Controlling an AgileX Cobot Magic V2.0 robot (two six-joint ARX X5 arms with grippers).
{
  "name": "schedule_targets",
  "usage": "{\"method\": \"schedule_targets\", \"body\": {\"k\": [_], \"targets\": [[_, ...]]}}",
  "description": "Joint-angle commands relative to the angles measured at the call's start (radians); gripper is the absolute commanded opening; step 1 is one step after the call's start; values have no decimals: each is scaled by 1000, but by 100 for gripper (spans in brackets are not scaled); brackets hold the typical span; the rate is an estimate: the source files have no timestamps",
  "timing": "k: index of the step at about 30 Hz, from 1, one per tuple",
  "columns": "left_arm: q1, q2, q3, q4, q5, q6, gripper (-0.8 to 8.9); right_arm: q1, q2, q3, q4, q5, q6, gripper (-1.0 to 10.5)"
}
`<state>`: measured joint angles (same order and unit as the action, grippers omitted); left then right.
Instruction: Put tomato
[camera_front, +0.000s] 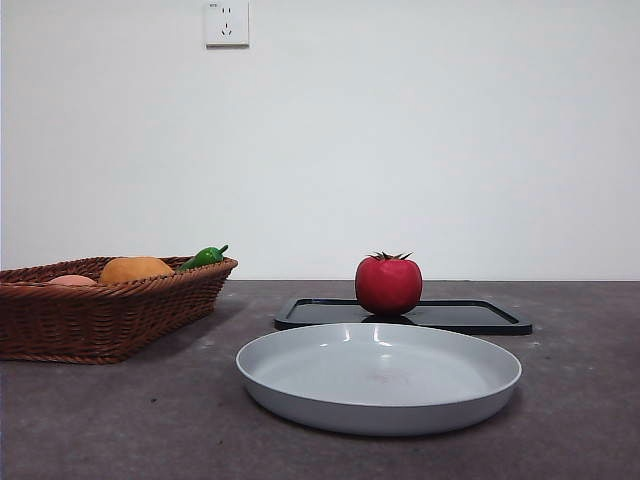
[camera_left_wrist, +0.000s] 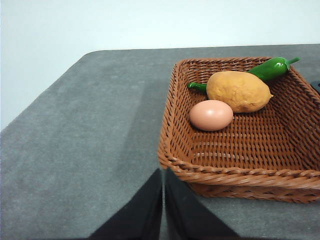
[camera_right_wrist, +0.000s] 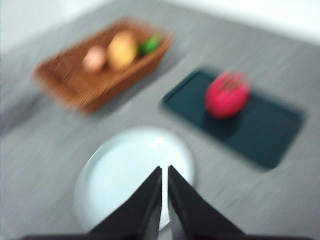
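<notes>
Glossy red round tomato (camera_front: 388, 285) is sitting on flat black tray (camera_front: 470, 317), behind empty grey plate (camera_front: 378, 378). Left hand (camera_left_wrist: 163, 200) and right hand (camera_right_wrist: 165, 200) are both hovering with jaws together, holding nothing.

Right wrist view: wholly blurred; tomato (camera_right_wrist: 227, 94) beyond the right hand (camera_right_wrist: 165, 172) shows only faint stem detail. Front view: basket (camera_front: 110, 315) cut by edge.
</notes>
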<state>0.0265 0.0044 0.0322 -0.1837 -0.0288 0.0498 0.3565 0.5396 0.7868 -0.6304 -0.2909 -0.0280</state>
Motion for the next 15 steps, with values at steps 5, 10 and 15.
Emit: {"method": "schedule_targets", "body": {"k": [5,10,15], "targets": [[1,-2,-21,-5,-5,-8,8,-216,-169,-240,307,5,-6,7],[1,-2,-21,-6,-5,-8,8,-336,-285,-445,497,5,2,7],[1,-2,-21,-5,-5,-8,8,-380,-402,-608,571,59,2,7]]}}
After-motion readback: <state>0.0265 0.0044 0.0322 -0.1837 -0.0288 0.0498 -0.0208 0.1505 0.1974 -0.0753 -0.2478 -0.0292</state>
